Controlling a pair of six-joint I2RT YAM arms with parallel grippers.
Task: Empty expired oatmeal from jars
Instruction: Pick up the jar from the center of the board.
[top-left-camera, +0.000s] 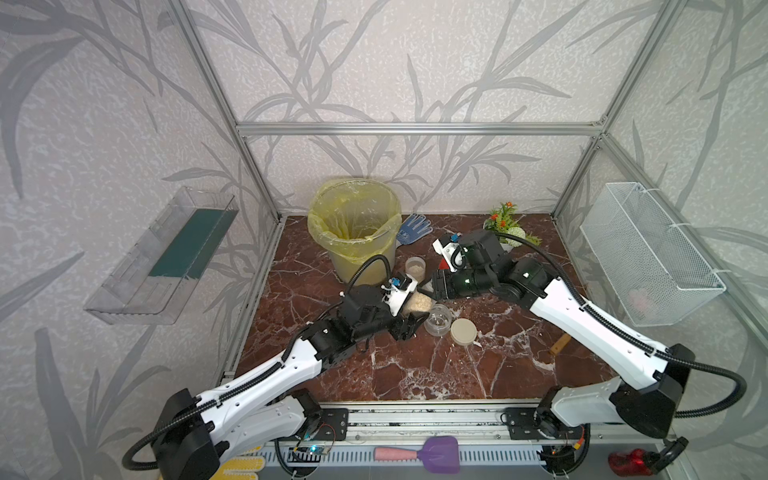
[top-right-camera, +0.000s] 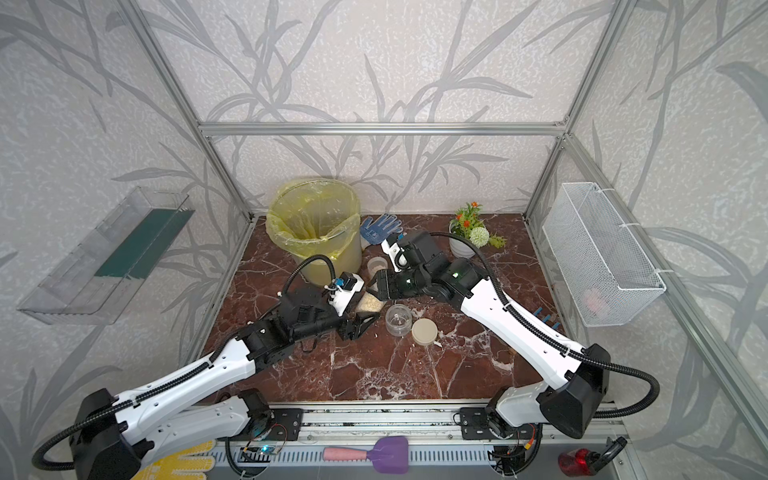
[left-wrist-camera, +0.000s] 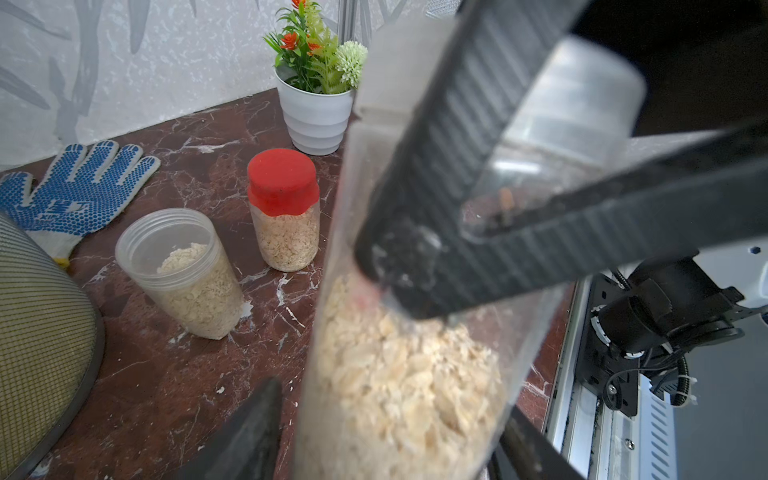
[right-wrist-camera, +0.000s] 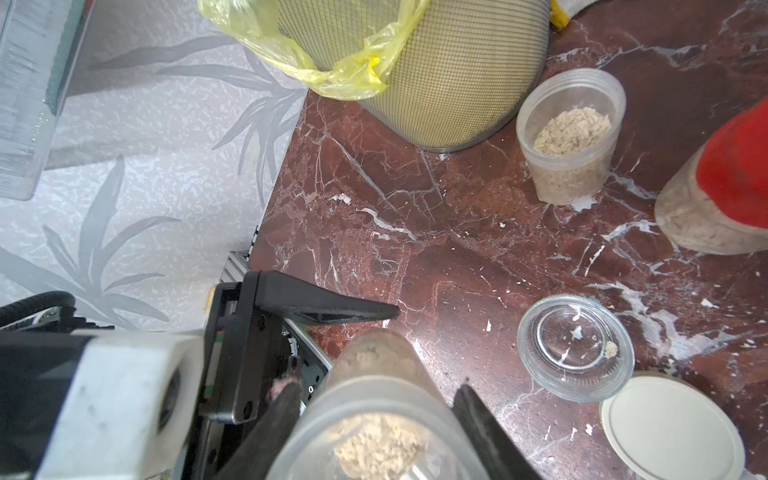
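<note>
Beige oatmeal (left-wrist-camera: 415, 374) fills the lower part of the slim jar (top-left-camera: 417, 305). The jar is held tilted at the centre of the table (top-left-camera: 415, 374), just near-right of the bucket (top-left-camera: 355, 224).

STEP IN HAND (judged): handover of one slim jar from right gripper to left.
- right gripper (right-wrist-camera: 376, 390): clenched on the slim jar at its open end.
- left gripper (left-wrist-camera: 390, 403): fingers flank the jar body. Cannot tell whether they press the wall or stand just off it.

NEXT MOVE CALLS FOR:
- Firm clamp on the body w/ left gripper.
- Release of the jar by right gripper, mouth kept up so no flakes spill.
- Transfer over the bucket, then tip out.

QTY:
- Jars: 4.
  - 1 slim jar in grip.
  - 1 second slim jar (left-wrist-camera: 178, 270), part-full, standing far of the grippers, beside the bucket.
  - 1 red-capped jar (left-wrist-camera: 284, 208), part-full, right of the second slim jar.
  - 1 squat jar (top-left-camera: 438, 319), empty save a few crumbs, near-right of the held jar. Its beige lid (top-left-camera: 464, 331) lies flat just to its right.
- Bucket w/ yellow liner: 1, far left of centre.
- Flower pot (left-wrist-camera: 316, 120): 1, far right.
- Glove (top-left-camera: 413, 228): 1, far, between bucket and pot.
- Grippers: 2.
</note>
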